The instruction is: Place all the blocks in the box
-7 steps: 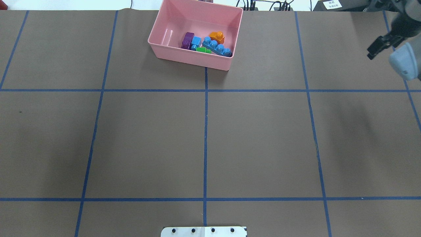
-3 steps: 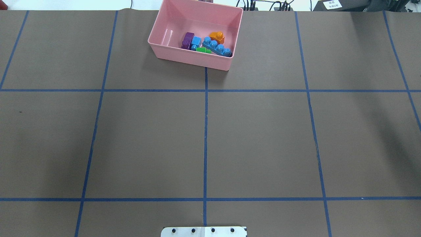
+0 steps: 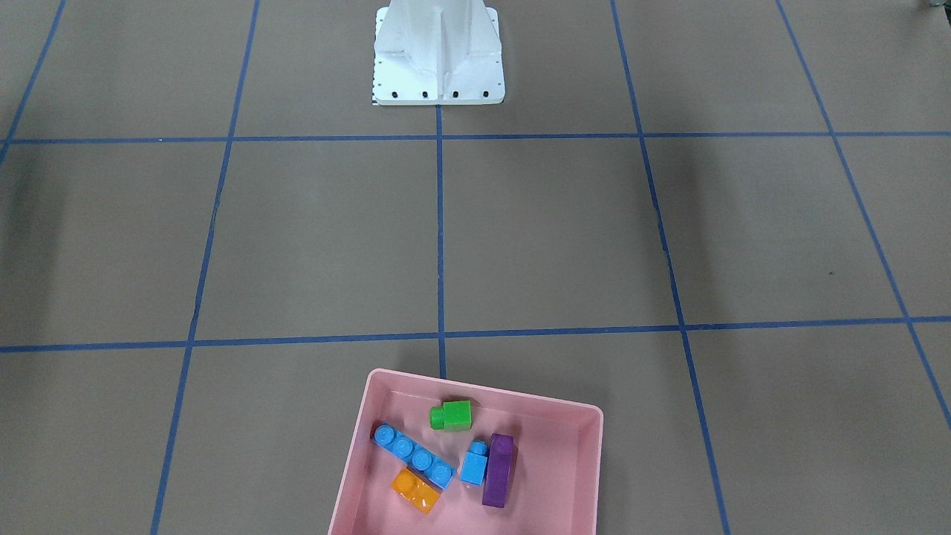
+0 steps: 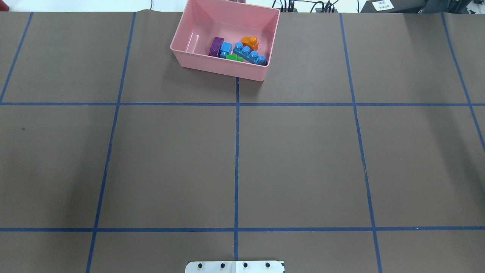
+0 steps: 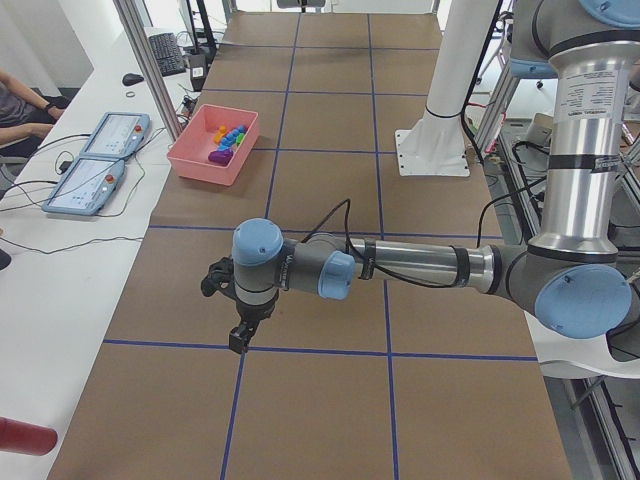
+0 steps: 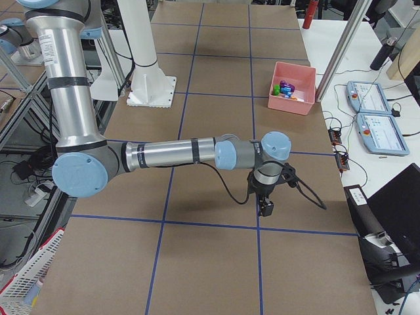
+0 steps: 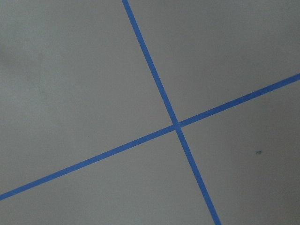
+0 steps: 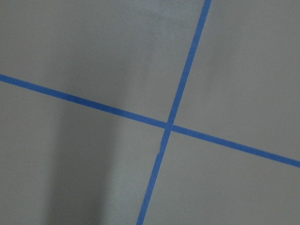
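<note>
The pink box stands at the table's far edge, near the middle. In it lie the orange block, the purple block, the small blue cube, the long blue bar and the green cube. The front-facing view shows the same blocks inside the box. My left gripper hangs high over the table's left end, far from the box. My right gripper hangs well above the right end. Both show only in side views, so I cannot tell whether they are open or shut.
The white base plate stands at the robot's side of the table. Blue tape lines cross the brown table cover. Two control tablets and cables lie on the white bench beyond the box. A person sits at that bench's far end.
My right gripper, seen at the overhead view's upper right edge a second ago, has moved out of that view. The box and blocks have not moved.
</note>
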`<state>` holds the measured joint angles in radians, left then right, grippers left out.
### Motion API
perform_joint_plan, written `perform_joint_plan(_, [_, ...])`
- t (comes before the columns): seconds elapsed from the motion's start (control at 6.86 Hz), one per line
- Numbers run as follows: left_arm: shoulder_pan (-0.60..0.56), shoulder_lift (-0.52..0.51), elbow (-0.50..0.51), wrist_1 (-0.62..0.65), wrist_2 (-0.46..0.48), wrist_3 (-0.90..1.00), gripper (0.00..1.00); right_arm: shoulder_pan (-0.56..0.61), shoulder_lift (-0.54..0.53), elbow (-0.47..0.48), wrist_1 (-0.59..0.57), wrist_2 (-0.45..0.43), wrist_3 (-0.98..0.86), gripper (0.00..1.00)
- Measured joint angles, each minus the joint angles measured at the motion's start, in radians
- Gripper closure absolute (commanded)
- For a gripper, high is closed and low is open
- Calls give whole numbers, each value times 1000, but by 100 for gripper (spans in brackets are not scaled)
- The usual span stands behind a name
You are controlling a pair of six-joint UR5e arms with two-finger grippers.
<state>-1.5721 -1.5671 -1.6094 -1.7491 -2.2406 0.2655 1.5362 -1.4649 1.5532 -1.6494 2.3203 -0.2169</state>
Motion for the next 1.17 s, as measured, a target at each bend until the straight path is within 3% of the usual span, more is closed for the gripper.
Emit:
perform_joint_plan(0.58, [-3,1,36,48,-14,-18,0,78,-83,-6,-9,185,9,0])
perform_joint_plan(0.87, [-3,-5,3,106,-78,-129,0,87,-109,-6,-10,209,11,0])
perform_joint_plan(1.17, [-2,-5,-3,111,-109,-186,0,89,-115,-4,-3,178,10,0])
